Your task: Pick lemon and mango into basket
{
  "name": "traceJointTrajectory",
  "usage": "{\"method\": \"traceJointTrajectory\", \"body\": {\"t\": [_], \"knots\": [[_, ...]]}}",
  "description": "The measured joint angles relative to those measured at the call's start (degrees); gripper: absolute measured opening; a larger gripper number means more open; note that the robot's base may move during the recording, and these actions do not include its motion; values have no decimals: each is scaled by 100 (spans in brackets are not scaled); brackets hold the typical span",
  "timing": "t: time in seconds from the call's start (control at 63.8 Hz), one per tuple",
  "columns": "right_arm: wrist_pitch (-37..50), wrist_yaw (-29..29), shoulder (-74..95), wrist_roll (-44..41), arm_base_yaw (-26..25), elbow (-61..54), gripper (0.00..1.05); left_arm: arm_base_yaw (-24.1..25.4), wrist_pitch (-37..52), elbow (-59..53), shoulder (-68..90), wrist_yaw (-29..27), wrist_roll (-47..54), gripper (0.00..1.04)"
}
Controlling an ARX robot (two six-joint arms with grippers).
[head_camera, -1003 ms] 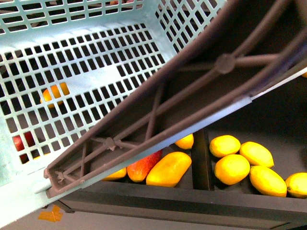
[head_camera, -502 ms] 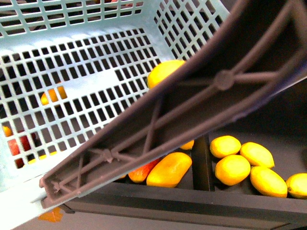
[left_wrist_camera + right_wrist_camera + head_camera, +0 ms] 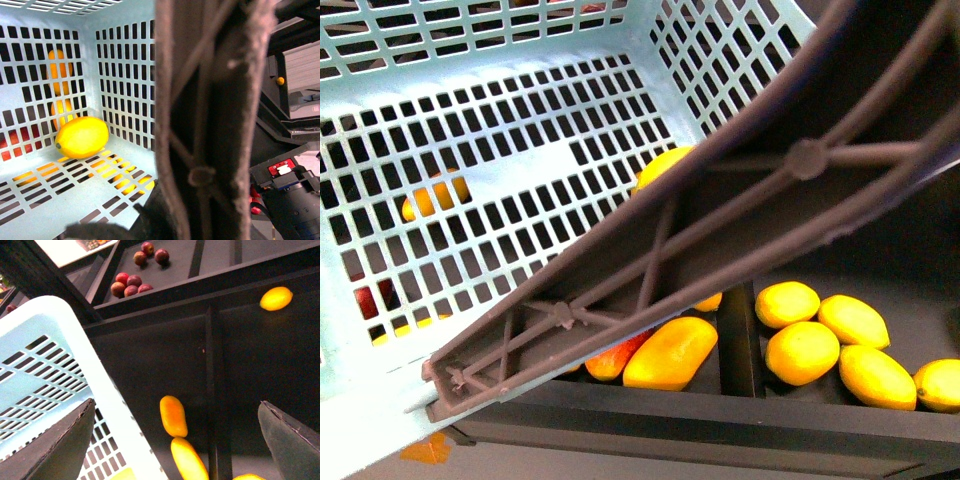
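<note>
The pale teal basket (image 3: 520, 170) fills the front view, tilted, with its brown ribbed handle (image 3: 720, 230) crossing in front. My left gripper (image 3: 190, 215) is shut on that handle (image 3: 210, 125), which hides most of its jaws. A bright yellow lemon (image 3: 81, 136) lies inside the basket against a slotted wall; the handle partly hides the lemon (image 3: 660, 165) in the front view. An orange-yellow mango (image 3: 670, 352) rests on the black shelf below the handle. My right gripper (image 3: 176, 405) is open above two mangoes (image 3: 173, 416), beside the basket's rim (image 3: 100, 390).
Several loose lemons (image 3: 840, 345) lie in the bin right of a black divider (image 3: 738, 330). A red-tinged mango (image 3: 615, 355) lies next to the orange-yellow one. Red apples (image 3: 131, 285) fill a far compartment, and one yellow fruit (image 3: 276, 298) lies alone.
Earlier the basket held no lemon; it then appeared by the handle. The basket and its handle have shifted slightly to the right.
</note>
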Motion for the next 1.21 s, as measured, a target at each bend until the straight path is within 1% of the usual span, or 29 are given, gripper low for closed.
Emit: {"method": "traceJointTrajectory", "body": {"t": [0.423,0.47,0.517,0.533,0.564,0.596,0.611,0.643,0.705,0.831,0.862,0.893,0.909,1.003,1.035,1.207], "knots": [[11,31,0,-2,11,-20,96,0,0,0,-2,-4,-2,5],[560,487,-2,-334,39,-216,91,-2,0,0,-2,-4,-2,5],[1300,901,-61,-776,35,-540,84,-2,0,0,-2,-2,-2,5],[1469,964,-85,-885,28,-625,82,-2,0,0,0,-2,-2,5],[2118,1056,-232,-1342,-46,-1049,74,-2,0,0,-2,2,-4,5],[2293,1051,-306,-1539,-85,-1209,70,-2,0,0,0,2,-4,5],[2422,1047,-385,-1659,-125,-1353,66,-2,0,0,-2,2,-2,5],[2511,1027,-470,-1733,-164,-1484,63,-2,0,0,-2,0,0,5],[2658,922,-721,-1969,-275,-1834,52,-2,0,0,-2,-2,0,5],[2771,772,-1062,-2127,-452,-2323,35,-2,0,0,0,-4,0,5],[2785,732,-1154,-2149,-503,-2457,30,-2,0,0,0,-4,0,5],[2806,675,-1274,-2162,-564,-2621,22,-2,0,0,0,-4,-2,5],[2809,658,-1305,-2170,-577,-2660,21,-2,0,0,0,-4,-2,5],[2828,525,-1600,-2214,-686,-2966,5,-2,0,0,0,-4,-2,5],[2826,492,-1665,-2223,-710,-3027,2,-2,0,0,0,-2,-2,5],[2763,352,-2140,-2258,-872,-3416,2,-2,0,0,0,-2,-2,5]]}}
